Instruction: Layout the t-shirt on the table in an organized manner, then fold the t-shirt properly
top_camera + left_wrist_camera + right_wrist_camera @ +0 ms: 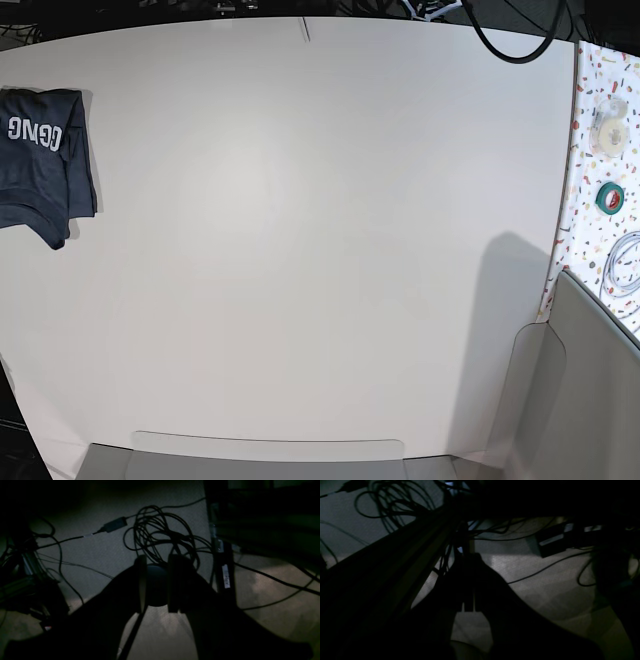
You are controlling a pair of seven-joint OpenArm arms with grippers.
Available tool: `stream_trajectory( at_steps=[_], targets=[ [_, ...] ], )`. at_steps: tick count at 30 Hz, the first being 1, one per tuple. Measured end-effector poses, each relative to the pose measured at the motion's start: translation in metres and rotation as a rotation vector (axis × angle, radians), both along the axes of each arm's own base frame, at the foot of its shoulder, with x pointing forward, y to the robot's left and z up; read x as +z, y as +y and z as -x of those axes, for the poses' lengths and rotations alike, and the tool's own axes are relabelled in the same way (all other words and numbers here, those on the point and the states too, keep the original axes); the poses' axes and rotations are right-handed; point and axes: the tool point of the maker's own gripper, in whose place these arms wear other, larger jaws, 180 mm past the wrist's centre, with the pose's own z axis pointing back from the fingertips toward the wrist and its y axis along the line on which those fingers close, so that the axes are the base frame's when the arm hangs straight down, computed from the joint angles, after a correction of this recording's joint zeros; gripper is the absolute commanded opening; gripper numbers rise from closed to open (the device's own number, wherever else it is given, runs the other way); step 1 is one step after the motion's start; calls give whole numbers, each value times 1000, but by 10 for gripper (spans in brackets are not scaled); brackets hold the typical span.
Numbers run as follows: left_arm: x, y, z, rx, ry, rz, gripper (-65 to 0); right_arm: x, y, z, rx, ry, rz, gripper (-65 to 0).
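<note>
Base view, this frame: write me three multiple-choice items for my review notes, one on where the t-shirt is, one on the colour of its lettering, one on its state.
1. Where does the t-shirt lie on the table?
A. At the left edge, toward the far side
B. In the middle
C. At the near right corner

2. What colour is the lettering on the t-shirt?
A. Red
B. White
C. Yellow

3. What state is the t-shirt in?
A. Spread flat with both sleeves out
B. Hanging from a gripper
C. Bunched into a compact heap, lettering side up

Answers:
1. A, the dark cloth sits against the left border of the base view, in its upper part.
2. B, the block capitals stand out white on the navy fabric.
3. C, the cloth is gathered in overlapping layers, and no arm shows in that view.
</note>
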Motion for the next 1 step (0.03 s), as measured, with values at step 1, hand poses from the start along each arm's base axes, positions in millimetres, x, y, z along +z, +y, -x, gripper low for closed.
stream_trajectory(
  at_steps=[1],
  targets=[
    [0,0,-4,0,-4,0,-507,0,0,0,-1,-1,0,-650]
  ],
)
